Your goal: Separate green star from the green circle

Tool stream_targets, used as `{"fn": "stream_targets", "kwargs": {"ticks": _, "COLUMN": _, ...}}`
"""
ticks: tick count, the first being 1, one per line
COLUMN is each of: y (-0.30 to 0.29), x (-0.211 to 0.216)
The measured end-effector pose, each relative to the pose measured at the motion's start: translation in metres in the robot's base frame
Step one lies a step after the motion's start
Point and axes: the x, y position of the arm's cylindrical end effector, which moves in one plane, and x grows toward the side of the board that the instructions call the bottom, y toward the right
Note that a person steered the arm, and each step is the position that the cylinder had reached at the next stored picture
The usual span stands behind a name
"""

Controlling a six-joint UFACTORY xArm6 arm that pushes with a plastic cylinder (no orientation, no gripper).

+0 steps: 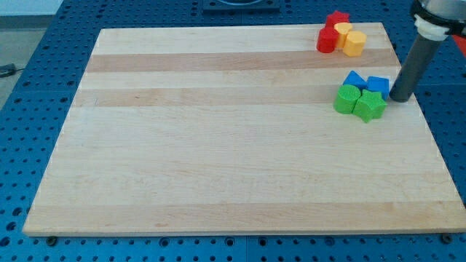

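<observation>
The green star (370,106) sits near the board's right edge, touching the green circle (347,99) on its left. Two blue blocks stand just above them: a blue triangle-like block (354,78) and a blue cube (378,84). My tip (400,97) is on the board just right of the blue cube and up-right of the green star, close to both; I cannot tell whether it touches them.
At the view's top right stands a cluster: a red star (337,18), a red block (326,40), a yellow block (341,30) and an orange-yellow block (354,43). The wooden board (218,145) lies on a blue perforated table.
</observation>
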Motion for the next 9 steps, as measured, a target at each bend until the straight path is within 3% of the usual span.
{"fn": "stream_targets", "kwargs": {"ticks": 4, "y": -0.043, "x": -0.018}}
{"fn": "stream_targets", "kwargs": {"ticks": 9, "y": -0.076, "x": 0.041}}
